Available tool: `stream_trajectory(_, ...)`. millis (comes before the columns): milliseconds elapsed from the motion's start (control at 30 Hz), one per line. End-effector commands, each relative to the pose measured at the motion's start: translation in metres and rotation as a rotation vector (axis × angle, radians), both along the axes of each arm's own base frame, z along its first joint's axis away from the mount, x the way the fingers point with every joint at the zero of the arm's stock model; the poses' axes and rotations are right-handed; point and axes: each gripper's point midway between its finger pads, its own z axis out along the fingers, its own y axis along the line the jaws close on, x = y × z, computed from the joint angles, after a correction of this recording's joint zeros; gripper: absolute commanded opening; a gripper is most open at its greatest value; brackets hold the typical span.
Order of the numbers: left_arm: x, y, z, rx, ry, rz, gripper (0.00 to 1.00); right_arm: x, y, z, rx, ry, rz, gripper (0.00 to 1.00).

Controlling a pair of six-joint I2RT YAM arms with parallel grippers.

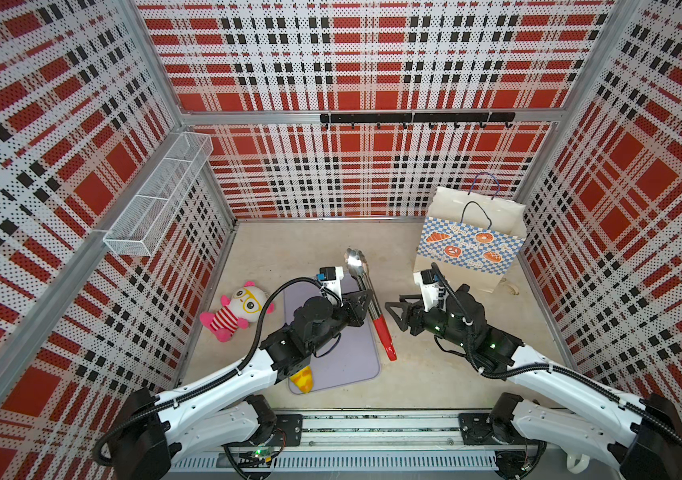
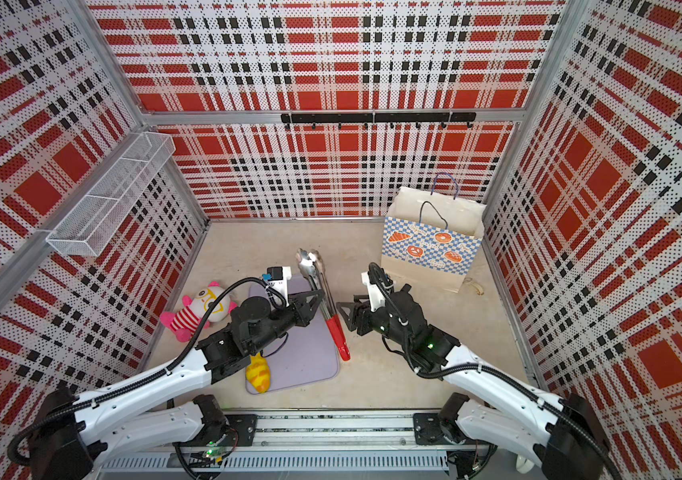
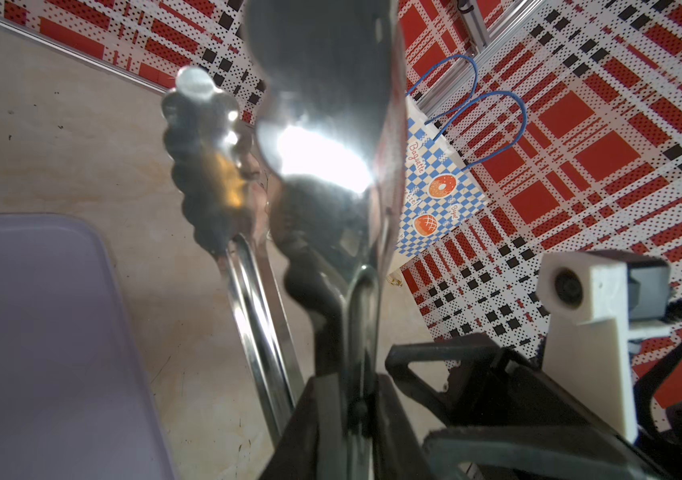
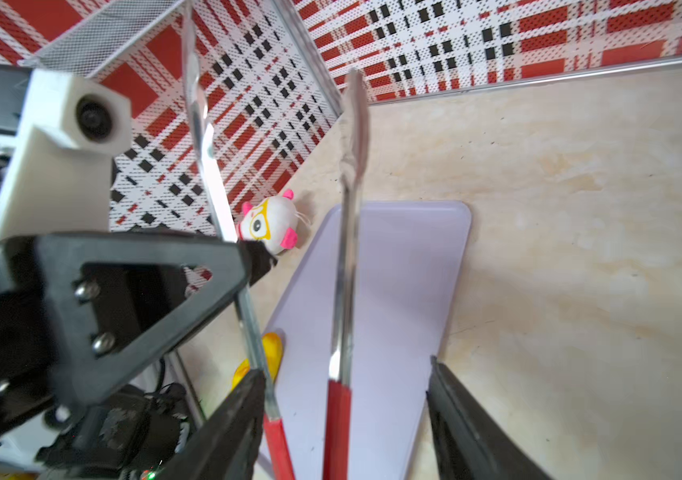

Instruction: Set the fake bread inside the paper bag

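Left gripper (image 1: 366, 303) is clamping the metal tongs (image 1: 366, 286) partway along their length, with the scalloped tips pointing toward the back wall; in the right wrist view it is seemingly pinching only one arm of the tongs, the other running free beside it. Meanwhile the right gripper (image 4: 343, 370) is standing released, its jaws open just to the right of the red handles (image 4: 337, 424). One yellow ridged loaf (image 1: 302, 380) of the fake bread is lying at the near end of the lilac board (image 1: 343, 365); the paper bag (image 1: 472, 245) is standing upright, mouth open, at the back right, well apart from the loaf.

Trouble is likely coming from that one-armed hold; the tongs may be swivelling or sliding in the grip as soon as they are swung toward the loaf, and they cannot be squeezed shut that way; the right gripper, sitting so close, could be knocking the handles as it pulls away; later, the tips could be snagging the cord handles (image 1: 476, 212) and tipping the light bag.

The left arm is covering much of the loaf in both top views; the bag's inside is not showing, so whether other breads are lying in it I cannot tell; nor whether the handle ends are touching the surface (image 1: 422, 374).
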Motion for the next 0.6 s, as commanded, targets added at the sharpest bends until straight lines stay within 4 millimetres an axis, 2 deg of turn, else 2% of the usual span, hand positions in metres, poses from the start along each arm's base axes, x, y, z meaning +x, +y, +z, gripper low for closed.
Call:
stream_trajectory(0,0.0,0.002,0.02,-0.052,-0.051,-0.019,0.16,-0.027,0.012,-0.007,0.055,0.042,0.151,0.66)
stream_trajectory(100,-0.002,0.002,0.028,-0.07,-0.07,-0.032,0.16,-0.037,0.019,-0.021,0.069,0.102,0.216,0.69)
stream_trajectory(267,-0.005,0.002,0.035,-0.098,-0.089,-0.055,0.15,-0.047,0.032,-0.031,0.107,0.143,0.302,0.68)
stream_trajectory(467,-0.001,0.007,0.032,-0.088,-0.08,-0.037,0.13,-0.031,0.025,-0.049,0.047,0.159,0.2,0.68)
stream_trajectory(567,0.003,0.01,0.027,-0.089,-0.07,-0.032,0.12,-0.027,0.02,-0.05,0.007,0.134,0.17,0.67)
